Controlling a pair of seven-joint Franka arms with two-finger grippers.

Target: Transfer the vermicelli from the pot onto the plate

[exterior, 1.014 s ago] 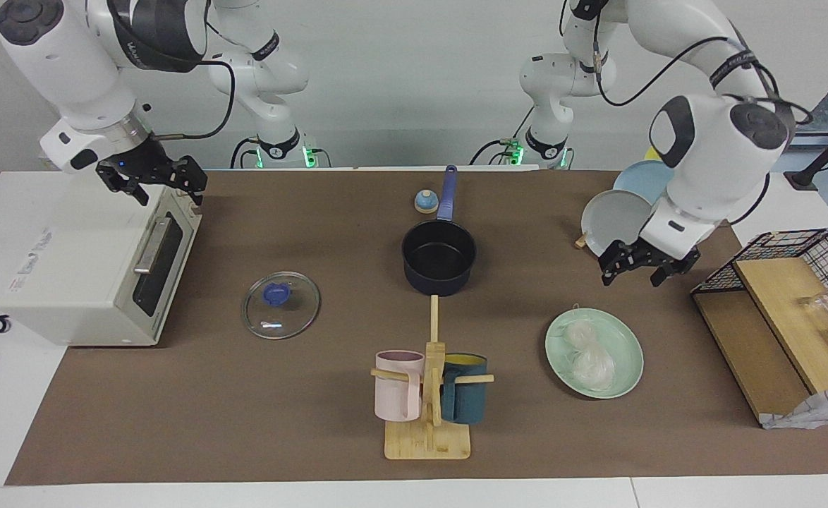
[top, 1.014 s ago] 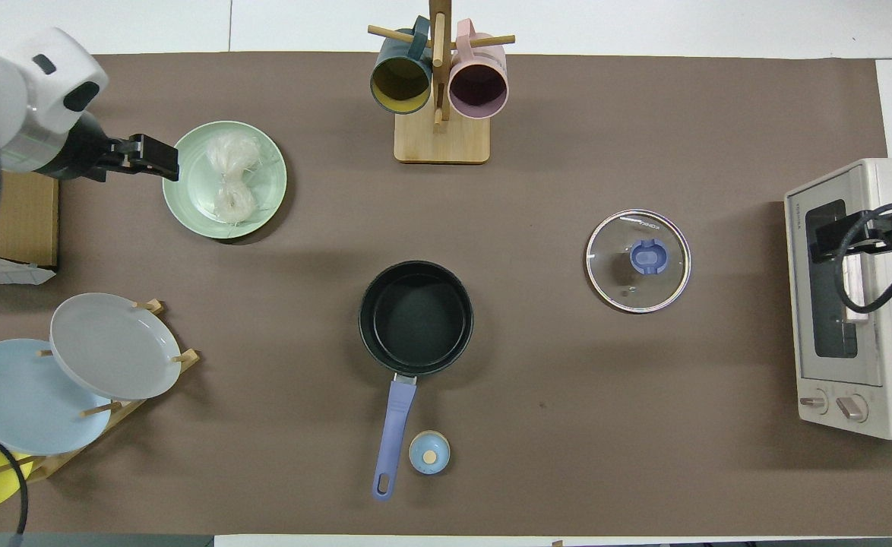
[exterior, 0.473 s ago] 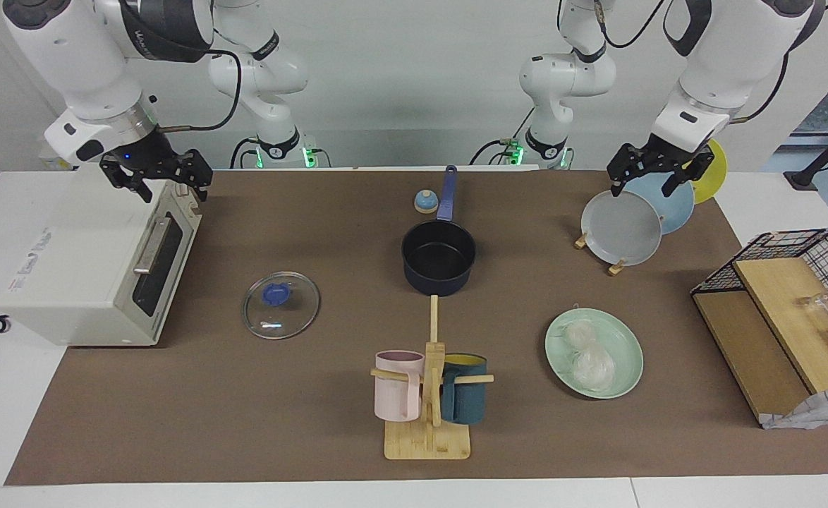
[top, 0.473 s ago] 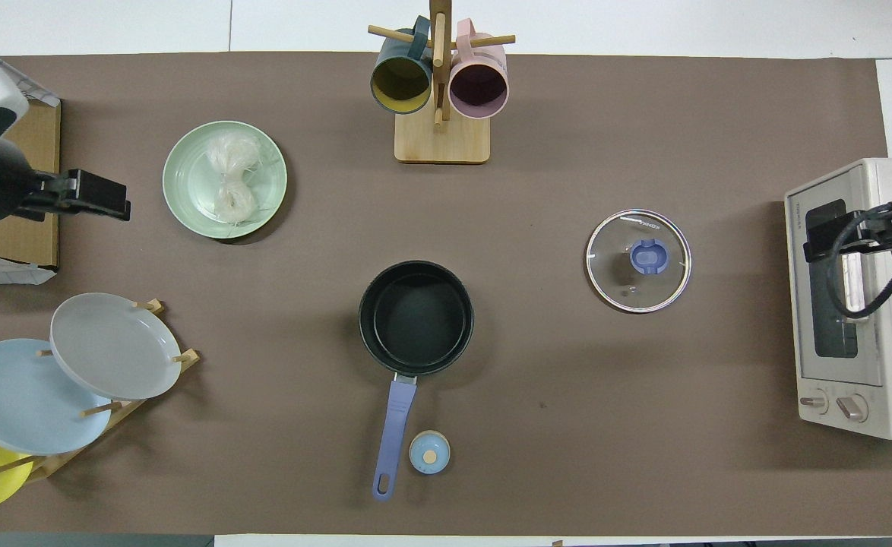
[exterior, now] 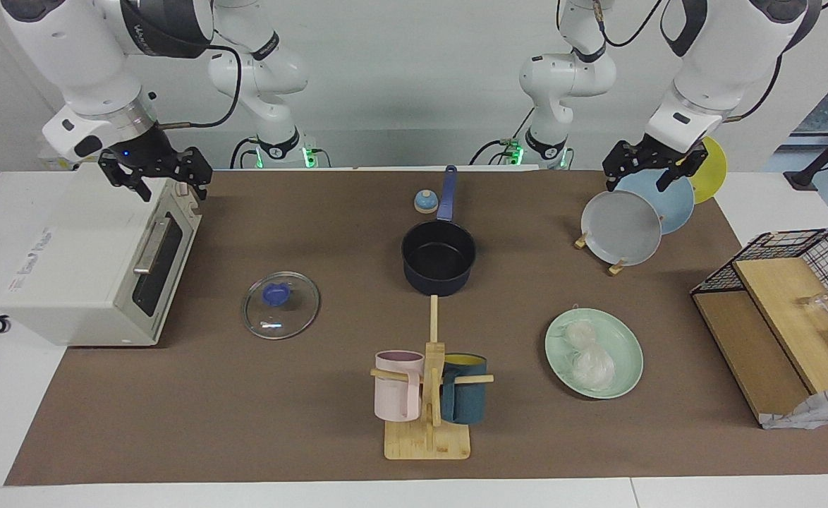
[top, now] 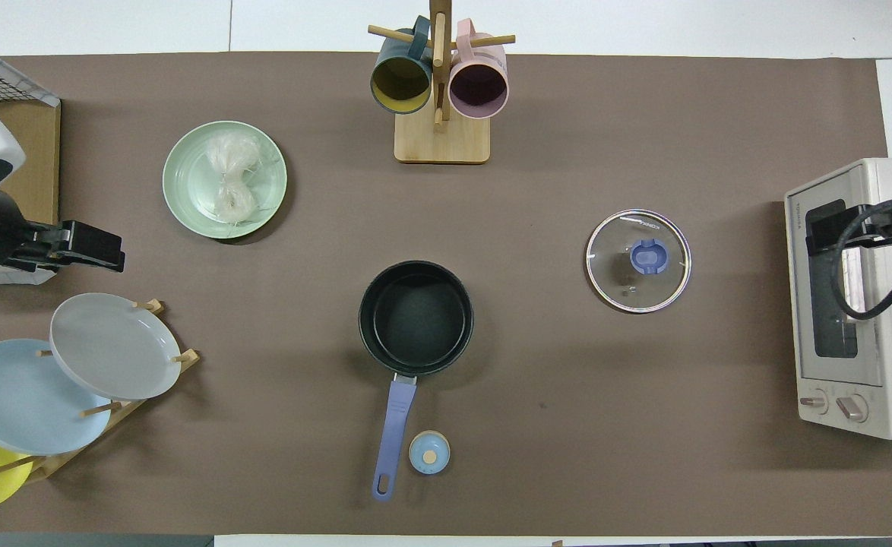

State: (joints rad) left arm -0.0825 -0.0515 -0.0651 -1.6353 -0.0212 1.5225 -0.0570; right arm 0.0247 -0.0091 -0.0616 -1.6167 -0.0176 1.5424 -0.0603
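On the mint-green plate point(exterior: 594, 353), toward the left arm's end of the desk, lies the vermicelli point(exterior: 587, 355); the dark saucepan point(exterior: 439, 257) at mid-desk is empty. Left claw point(exterior: 645, 168) hangs spread and holding nothing over the racked grey plate point(exterior: 621, 227). Right claw point(exterior: 153, 176) hovers spread over the toaster oven point(exterior: 93, 261)

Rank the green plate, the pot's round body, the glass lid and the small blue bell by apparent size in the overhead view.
1. green plate
2. pot; the glass lid looks nearly alike, so their order is unsure
3. small blue bell
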